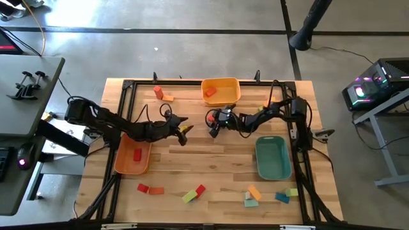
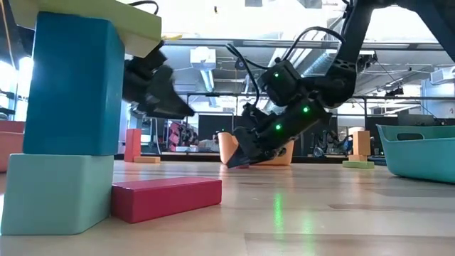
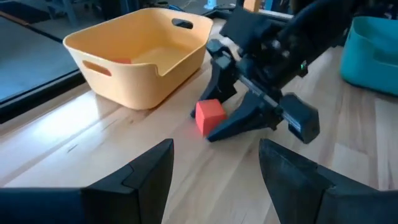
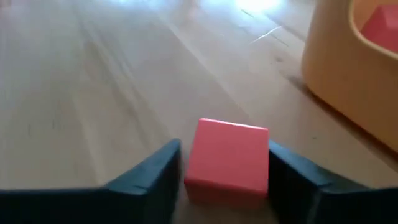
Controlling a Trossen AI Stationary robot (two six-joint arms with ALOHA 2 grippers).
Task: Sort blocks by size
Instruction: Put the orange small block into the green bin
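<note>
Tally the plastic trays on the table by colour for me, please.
orange tray: 1
yellow tray: 1
teal tray: 1
Total: 3 trays

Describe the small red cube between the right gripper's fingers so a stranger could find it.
Find the yellow plastic tray at the table's far edge. On the bare wood beside it, the right gripper straddles a small red cube: the only block between fingers.
</note>
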